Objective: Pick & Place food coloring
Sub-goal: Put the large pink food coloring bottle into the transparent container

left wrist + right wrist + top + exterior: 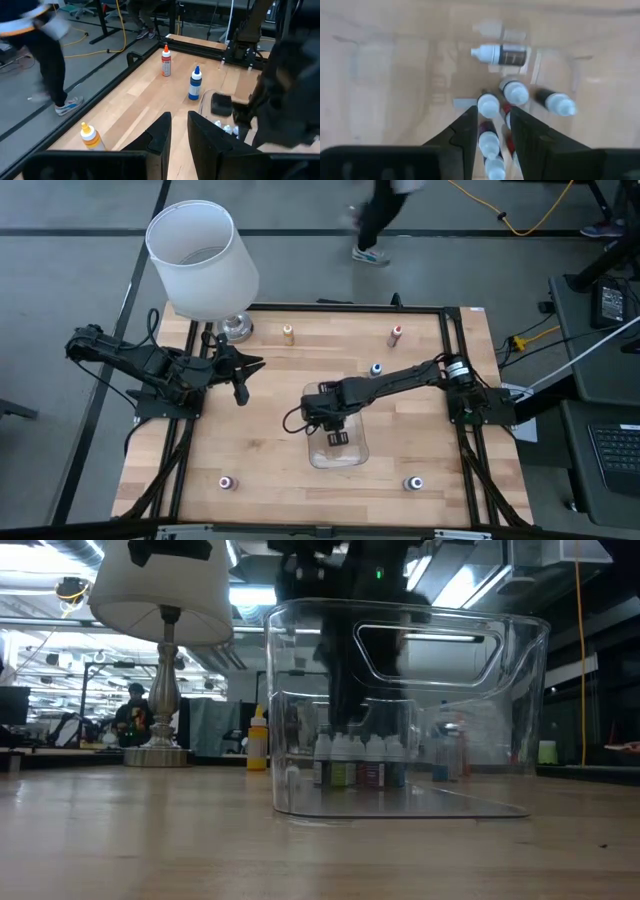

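A clear plastic tray [338,452] stands at the table's middle, toward the near edge. Several small food coloring bottles [360,765] with pale caps stand upright on its floor, and one bottle [497,55] lies on its side. My right gripper [492,131] points down into the tray, open. Its fingers stand on either side of a standing bottle [489,142] without plainly touching it. My left gripper [180,131] hangs above the table's left side. It has a narrow gap between its fingers and nothing in it.
Larger bottles stand loose on the table: orange [288,333], red [396,335] and blue [376,369] toward the far edge, and two more [227,482] [413,483] near the front. A white-shaded lamp [200,260] stands at the far left corner. A person walks beyond the far edge.
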